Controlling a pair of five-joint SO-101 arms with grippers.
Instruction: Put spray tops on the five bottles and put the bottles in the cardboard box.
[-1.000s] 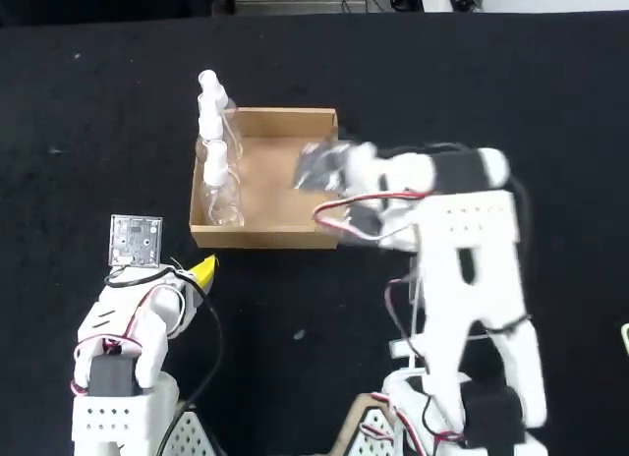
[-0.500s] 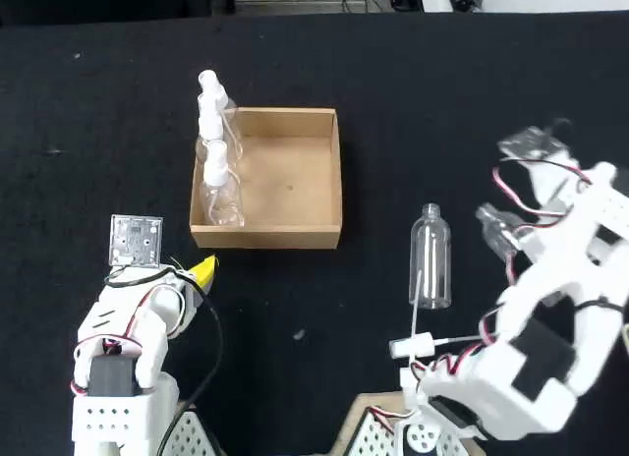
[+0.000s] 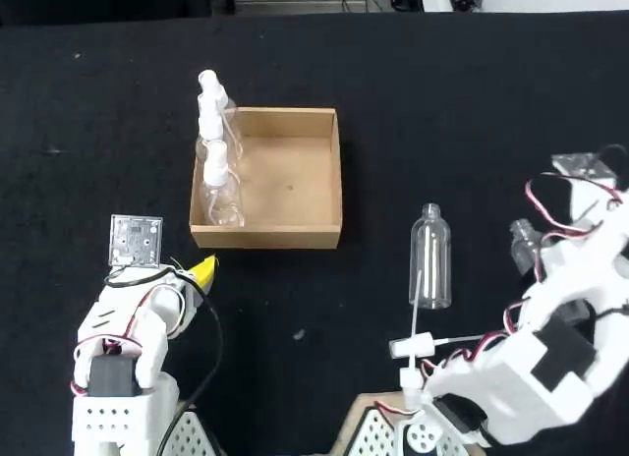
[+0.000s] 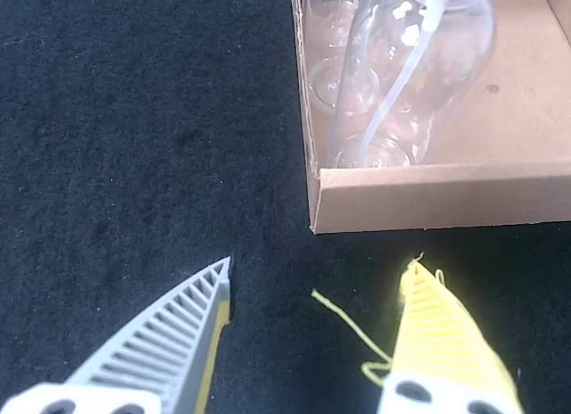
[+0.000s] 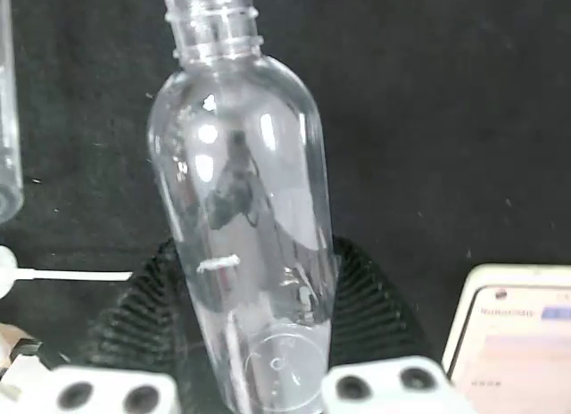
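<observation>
The cardboard box (image 3: 285,181) sits mid-table, with clear bottles (image 3: 218,181) wearing white spray tops along its left wall; the same bottles (image 4: 401,66) show in the left wrist view. A capless bottle (image 3: 430,256) lies on the black table right of the box. Two loose spray tops (image 3: 413,348) lie just in front of it. At the far right, my right gripper (image 3: 527,248) is shut on another capless bottle (image 5: 241,218), its black fingers (image 5: 147,307) on either side. My left gripper (image 4: 318,269) stands open over bare cloth near the box's front left corner.
A phone (image 5: 522,343) lies beside the right gripper. A small square board (image 3: 136,240) sits on the left arm. One spray top's tube (image 5: 80,274) runs close to the held bottle. Black cloth covers the table (image 3: 98,102).
The right arm has swung from over the box's right edge to the far right of the table, uncovering the lying bottle. The left arm has not moved.
</observation>
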